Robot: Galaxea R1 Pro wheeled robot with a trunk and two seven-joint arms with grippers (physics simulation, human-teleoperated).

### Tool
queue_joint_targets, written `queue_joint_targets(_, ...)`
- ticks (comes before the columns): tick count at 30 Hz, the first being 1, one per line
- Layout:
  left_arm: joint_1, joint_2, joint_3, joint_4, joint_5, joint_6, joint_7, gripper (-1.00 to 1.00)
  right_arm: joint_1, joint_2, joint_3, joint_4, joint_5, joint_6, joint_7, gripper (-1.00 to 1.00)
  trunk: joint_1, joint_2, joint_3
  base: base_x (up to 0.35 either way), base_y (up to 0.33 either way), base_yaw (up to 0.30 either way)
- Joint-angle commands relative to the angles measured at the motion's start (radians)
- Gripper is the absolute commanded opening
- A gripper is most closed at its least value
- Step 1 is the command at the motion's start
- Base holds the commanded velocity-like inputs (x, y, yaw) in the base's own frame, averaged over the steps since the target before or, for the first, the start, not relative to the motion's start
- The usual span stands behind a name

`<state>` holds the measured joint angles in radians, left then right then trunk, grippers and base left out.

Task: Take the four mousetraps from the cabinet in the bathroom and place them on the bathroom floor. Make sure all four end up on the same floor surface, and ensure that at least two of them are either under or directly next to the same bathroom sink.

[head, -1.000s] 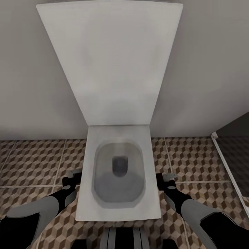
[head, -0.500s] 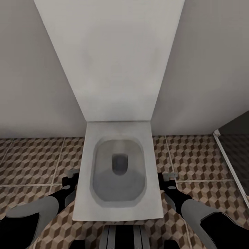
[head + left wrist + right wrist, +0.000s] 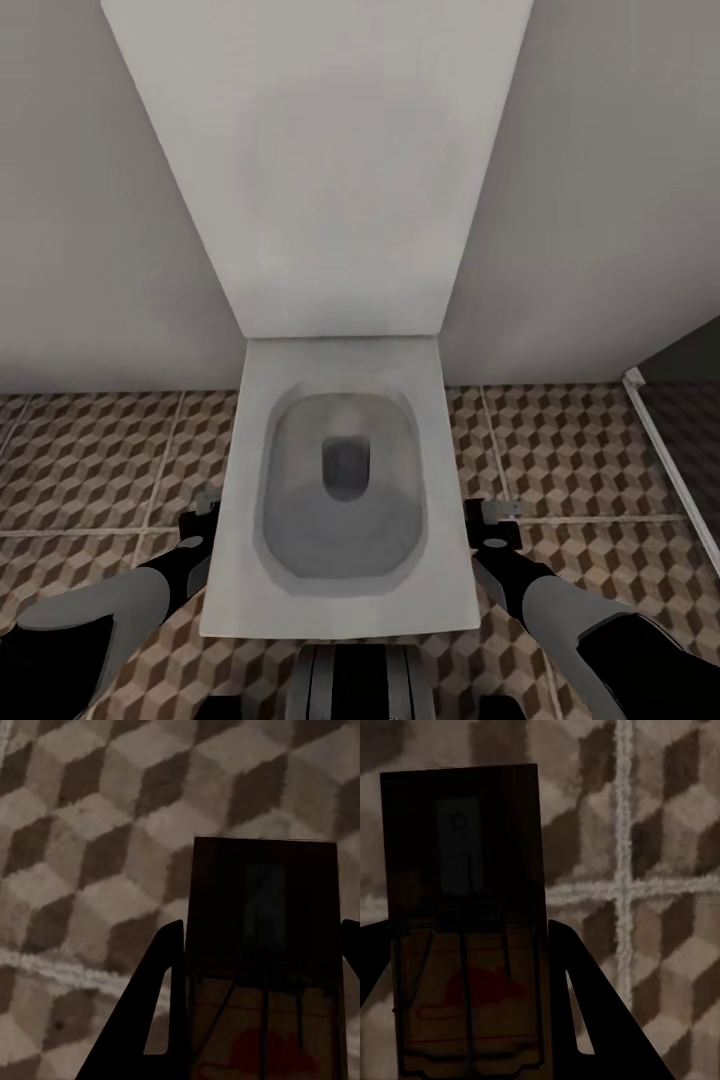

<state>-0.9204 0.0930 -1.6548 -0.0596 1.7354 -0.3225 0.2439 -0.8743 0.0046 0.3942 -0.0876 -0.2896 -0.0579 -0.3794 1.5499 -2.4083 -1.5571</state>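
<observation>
A mousetrap [image 3: 262, 960] sits clamped between the two dark fingers [image 3: 161, 1005] of the left gripper [image 3: 259, 1020], its wooden slab sticking out past the fingertips, with thin wire parts and a red mark on its near end. A second mousetrap [image 3: 465, 922] is held the same way by the right gripper [image 3: 472, 1020], one finger [image 3: 585, 997] pressed against its long edge; it too carries wires, a red mark and a small metal plate toward its far end. Both traps hang above the bathroom floor [image 3: 82, 832], whose brown, beige and white cube tiles with pale grout lines show behind them, not touching.

From the head camera, the left gripper [image 3: 205, 505] and right gripper [image 3: 497, 515] are lowered on either side of a white toilet [image 3: 340, 480], just beside its bowl; the traps are too small to make out there. The toilet's raised lid [image 3: 320, 160] leans on a pale wall [image 3: 90, 220]. A dark shower floor [image 3: 690, 440] lies at the far right behind a white edge strip.
</observation>
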Motion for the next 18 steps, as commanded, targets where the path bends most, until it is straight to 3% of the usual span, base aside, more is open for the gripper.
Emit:
queue_joint_targets(1,0.000,0.000,0.000,0.000,-0.002,0.000,0.003,-1.00,0.000,0.000,0.000,-0.002,-0.003,-0.003,-0.002,-1.00,0.004,-0.007,-0.003,0.000,0.000,0.000)
queue_joint_targets(13,0.000,0.002,0.002,0.002,-0.002,0.000,0.003,-1.00,0.000,-0.003,0.001,-0.006,-0.002,-0.043,-0.006,-1.00,0.050,-0.091,-0.041,0.000,0.000,0.000)
queue_joint_targets(18,0.000,0.002,0.002,0.002,-0.002,0.000,0.003,-1.00,0.000,-0.004,0.002,-0.006,-0.002,-0.043,-0.006,-1.00,0.052,-0.093,-0.060,0.000,0.000,0.000)
